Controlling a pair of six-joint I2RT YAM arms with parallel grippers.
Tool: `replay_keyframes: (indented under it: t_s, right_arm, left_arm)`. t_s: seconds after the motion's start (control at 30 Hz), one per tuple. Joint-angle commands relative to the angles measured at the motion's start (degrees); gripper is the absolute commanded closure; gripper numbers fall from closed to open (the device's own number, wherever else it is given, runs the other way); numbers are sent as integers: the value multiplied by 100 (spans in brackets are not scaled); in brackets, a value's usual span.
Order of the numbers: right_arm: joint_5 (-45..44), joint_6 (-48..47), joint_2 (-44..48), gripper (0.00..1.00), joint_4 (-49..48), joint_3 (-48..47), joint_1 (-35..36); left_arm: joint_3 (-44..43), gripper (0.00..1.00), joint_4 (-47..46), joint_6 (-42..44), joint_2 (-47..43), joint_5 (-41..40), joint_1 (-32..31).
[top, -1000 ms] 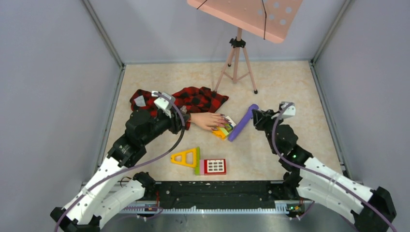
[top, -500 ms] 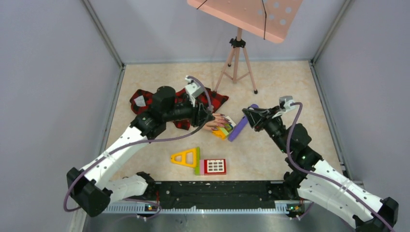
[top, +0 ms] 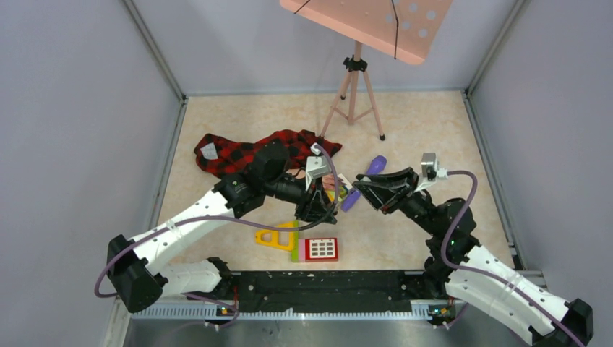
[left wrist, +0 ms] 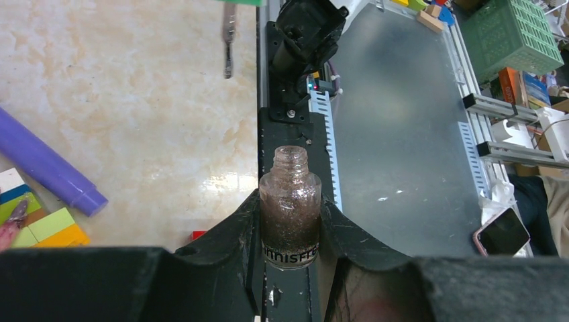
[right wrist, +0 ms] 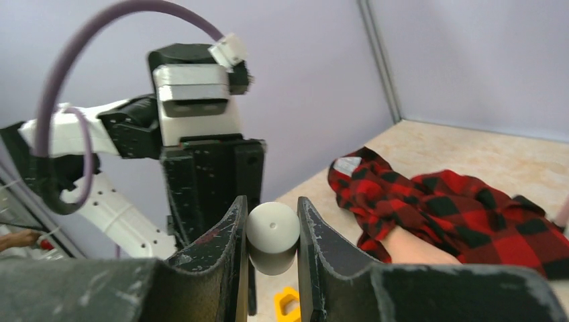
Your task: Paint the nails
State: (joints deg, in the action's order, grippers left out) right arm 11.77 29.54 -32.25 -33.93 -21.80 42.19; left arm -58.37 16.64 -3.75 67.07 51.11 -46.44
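Note:
My left gripper (left wrist: 290, 221) is shut on a small open glass bottle (left wrist: 290, 215) of glittery brown polish, held upright. In the top view the left gripper (top: 316, 204) hangs just in front of the mannequin hand and hides most of it. One flesh fingertip with a dark nail (left wrist: 15, 213) rests on coloured blocks (left wrist: 47, 228). My right gripper (right wrist: 272, 228) is shut on the pale cap (right wrist: 272, 231). The cap's brush (left wrist: 228, 43) hangs above and beyond the bottle. The right gripper (top: 361, 189) faces the left one. The plaid sleeve (top: 246, 153) lies behind.
A purple cylinder (top: 366, 181) lies by the blocks (top: 337, 192). A yellow triangle piece (top: 278, 235) and a red window block (top: 320, 249) lie near the front. A pink tripod (top: 354, 90) with a pink board (top: 376, 22) stands at the back. Grey walls enclose the table.
My left arm has swung right from the sleeve to in front of the mannequin hand with the bottle. My right gripper has moved left and up toward it.

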Motion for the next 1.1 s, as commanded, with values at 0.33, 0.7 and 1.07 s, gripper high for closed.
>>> replay_keyframes:
  t_s: [0.33, 0.7, 1.07]
  right_arm:
    - [969, 703, -198, 100, -1326, 1, -45]
    - [1250, 832, -437, 100, -1505, -11, -45]
    - [1214, 773, -482, 100, -1441, -25, -44]
  left_arm:
    - [371, 100, -1246, -649, -7, 515, -28]
    - [517, 100, -1866, -1045, 1, 569, -26]
    - [616, 100, -2182, -1252, -9, 698, -32]
